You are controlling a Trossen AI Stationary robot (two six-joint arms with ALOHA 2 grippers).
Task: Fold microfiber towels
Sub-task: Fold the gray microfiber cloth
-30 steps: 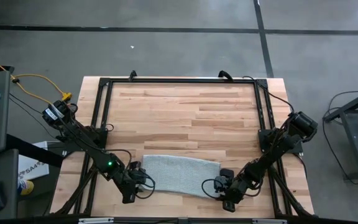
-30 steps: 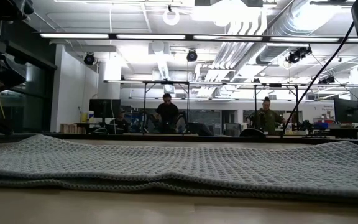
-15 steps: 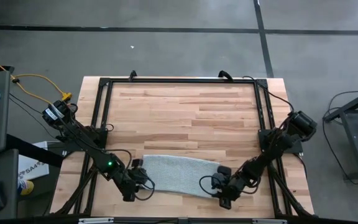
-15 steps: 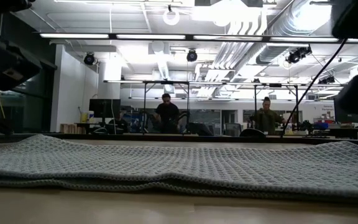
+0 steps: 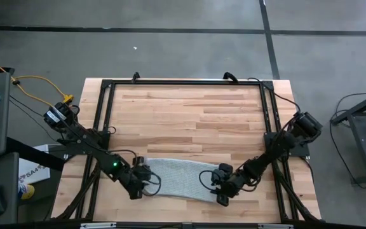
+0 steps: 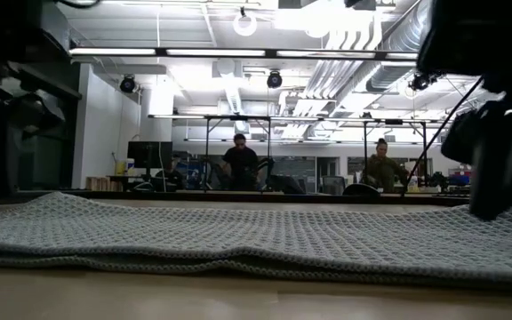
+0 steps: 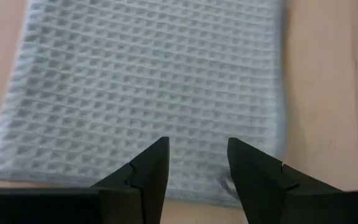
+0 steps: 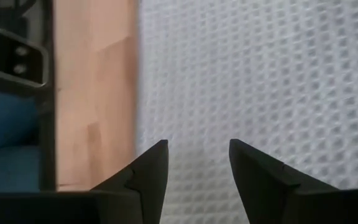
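The pale grey-blue towel (image 5: 180, 178) lies folded into a long strip, flat on the wooden table near its front edge; it fills the lower part of the low view (image 6: 256, 240). My left gripper (image 5: 146, 179) is open over the strip's left end (image 7: 154, 81), fingertips (image 7: 197, 144) just above the cloth near its edge. My right gripper (image 5: 213, 184) is open over the strip's right end (image 8: 260, 81), its fingers (image 8: 197, 144) also above the cloth. I cannot see either one touching it.
A black frame (image 5: 183, 83) runs round the tabletop. Bare wood (image 5: 189, 121) stretches behind the towel to the far edge. The table's front edge (image 5: 183, 219) lies close to both grippers. People stand far off in the room (image 6: 238, 164).
My right gripper has moved toward the table's left, from beside the towel's right end to over it. My left gripper has moved a little toward the far edge, onto the left end. The towel has stayed flat and in place.
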